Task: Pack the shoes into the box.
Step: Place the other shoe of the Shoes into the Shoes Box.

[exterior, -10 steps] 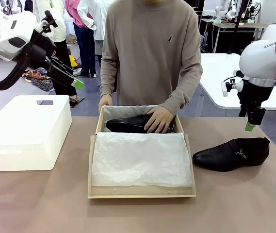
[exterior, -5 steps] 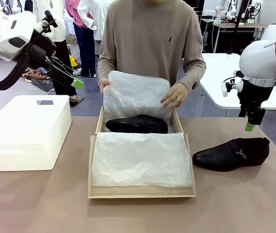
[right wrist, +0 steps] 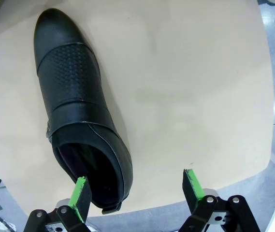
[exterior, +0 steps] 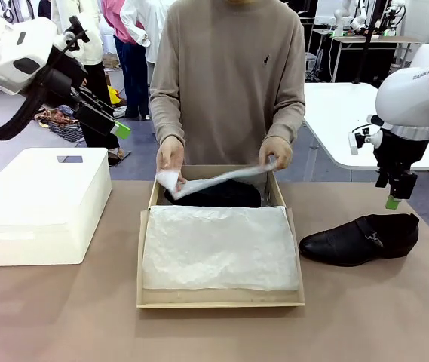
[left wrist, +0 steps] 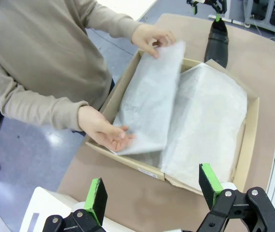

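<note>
The tan cardboard box [exterior: 219,303] lies open in the middle of the table, its near half lined with white tissue. One black shoe [exterior: 225,195] rests in the far half. The person holds a tissue sheet [exterior: 222,178] over it with both hands; from the left wrist the sheet [left wrist: 151,101] hides that shoe. The other shoe [exterior: 361,240] lies on the table right of the box [left wrist: 246,145], with a strap buckle on its side. My right gripper [exterior: 392,202] hangs open just above that shoe's heel [right wrist: 79,111], fingers [right wrist: 189,181] apart. My left gripper [exterior: 116,124] is open, high at the left.
A white plastic bin [exterior: 41,204] stands on the table's left, below my left gripper [left wrist: 151,178]. A white table [exterior: 350,113] stands behind at the right. Other people stand far back left. Bare tabletop [exterior: 214,335] runs in front of the box.
The person took a hand off the shoe in the box, lifted the tissue sheet, then brought it down over the shoe. My right gripper shifted slightly; the left stayed still.
</note>
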Tool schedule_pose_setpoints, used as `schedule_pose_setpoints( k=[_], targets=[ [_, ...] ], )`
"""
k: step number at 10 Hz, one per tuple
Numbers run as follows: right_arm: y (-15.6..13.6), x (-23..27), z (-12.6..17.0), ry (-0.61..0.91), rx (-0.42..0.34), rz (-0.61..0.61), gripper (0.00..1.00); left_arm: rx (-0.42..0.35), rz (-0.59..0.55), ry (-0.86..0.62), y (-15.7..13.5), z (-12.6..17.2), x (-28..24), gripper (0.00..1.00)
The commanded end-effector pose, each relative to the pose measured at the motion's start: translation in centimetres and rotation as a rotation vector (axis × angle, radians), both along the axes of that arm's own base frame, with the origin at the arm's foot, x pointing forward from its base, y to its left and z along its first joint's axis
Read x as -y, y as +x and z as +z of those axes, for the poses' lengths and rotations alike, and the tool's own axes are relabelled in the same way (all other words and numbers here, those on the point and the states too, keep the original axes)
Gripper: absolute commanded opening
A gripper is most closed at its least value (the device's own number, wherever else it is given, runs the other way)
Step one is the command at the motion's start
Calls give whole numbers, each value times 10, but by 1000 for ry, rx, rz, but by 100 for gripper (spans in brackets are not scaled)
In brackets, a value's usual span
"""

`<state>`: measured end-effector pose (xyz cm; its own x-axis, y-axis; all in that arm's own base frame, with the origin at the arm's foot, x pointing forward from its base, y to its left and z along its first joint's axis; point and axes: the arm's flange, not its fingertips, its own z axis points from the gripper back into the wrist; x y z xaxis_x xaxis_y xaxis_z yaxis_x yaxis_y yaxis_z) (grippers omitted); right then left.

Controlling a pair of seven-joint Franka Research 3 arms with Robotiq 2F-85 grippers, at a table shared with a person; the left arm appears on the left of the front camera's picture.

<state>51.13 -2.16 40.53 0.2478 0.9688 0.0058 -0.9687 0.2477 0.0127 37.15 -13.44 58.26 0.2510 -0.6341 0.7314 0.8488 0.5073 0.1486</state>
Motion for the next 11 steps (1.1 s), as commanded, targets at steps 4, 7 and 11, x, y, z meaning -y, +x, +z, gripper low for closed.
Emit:
schedule_pose_setpoints(
  k=[4,7,11],
  targets=[
    [0,15,-26,20,9,46,100,2,-21,-16,1,-2,-2,100],
    [5,14,-37,26,4,75,100,2,-21,-16,1,-2,-2,100],
    [7,14,-48,51,22,90,100,2,-21,-16,1,-2,-2,100]
  ],
)
